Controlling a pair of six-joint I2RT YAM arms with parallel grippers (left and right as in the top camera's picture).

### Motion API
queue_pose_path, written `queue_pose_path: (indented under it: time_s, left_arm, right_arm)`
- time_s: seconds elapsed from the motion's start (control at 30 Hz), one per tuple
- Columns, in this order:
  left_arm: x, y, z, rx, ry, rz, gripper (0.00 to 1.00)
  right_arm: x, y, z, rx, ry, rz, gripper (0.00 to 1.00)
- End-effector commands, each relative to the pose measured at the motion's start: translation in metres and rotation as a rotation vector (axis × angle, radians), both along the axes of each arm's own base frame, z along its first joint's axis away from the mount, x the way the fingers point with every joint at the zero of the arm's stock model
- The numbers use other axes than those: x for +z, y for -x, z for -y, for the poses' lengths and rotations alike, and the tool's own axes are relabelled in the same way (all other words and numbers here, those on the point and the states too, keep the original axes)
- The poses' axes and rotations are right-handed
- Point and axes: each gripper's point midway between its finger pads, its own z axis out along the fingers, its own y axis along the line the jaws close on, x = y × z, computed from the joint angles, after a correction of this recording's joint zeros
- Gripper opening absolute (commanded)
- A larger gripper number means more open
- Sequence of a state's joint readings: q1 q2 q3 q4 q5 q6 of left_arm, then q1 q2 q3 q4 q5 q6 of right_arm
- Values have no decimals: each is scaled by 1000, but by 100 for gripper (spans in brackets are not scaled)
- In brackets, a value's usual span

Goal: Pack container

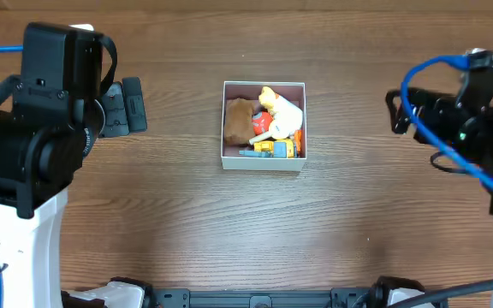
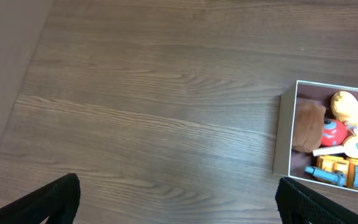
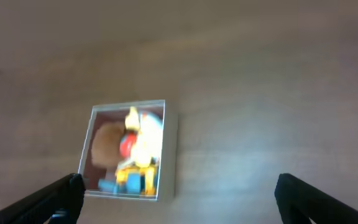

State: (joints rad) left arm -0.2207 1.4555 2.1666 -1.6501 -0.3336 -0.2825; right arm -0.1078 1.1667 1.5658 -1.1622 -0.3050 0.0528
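Am locating container [image 1: 262,163] at bench [image 1: 178,222] centre, toys [image 1: 274,120] filling it. Left tool [image 2: 178,186] and right tool [image 3: 179,183] both hanging spread wide, empty, well apart from container. Am judging packing step finishing; am seeing no loose toy. Next move probably calling for final check only.

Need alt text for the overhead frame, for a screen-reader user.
A square white container sits mid-table on the dark wood table, holding small toys: a brown plush, a cream-and-yellow plush, a red round toy and a yellow-and-blue toy vehicle. The left gripper and right gripper sit at the far sides, apart from it, holding nothing.
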Motion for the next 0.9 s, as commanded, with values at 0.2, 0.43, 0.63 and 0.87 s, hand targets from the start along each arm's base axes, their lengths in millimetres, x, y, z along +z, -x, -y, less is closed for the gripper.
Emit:
queue_pose_path:
  time_s: [0.2,0.43,0.63,0.87]
  left_arm:
    - [2,0,-3,20,3,11,100]
    - [2,0,-3,20,3,11,100]
    - [2,0,-3,20,3,11,100]
    - [2,0,-3,20,3,11,100]
  right_arm:
    - [-23,76,-6,-8,56,324,100]
    - [-143,86,-9,-3,66,316,100]
    - [-182,89,-11,-2,117,287,100]
    - [-201,91,6,-86,147,306,100]
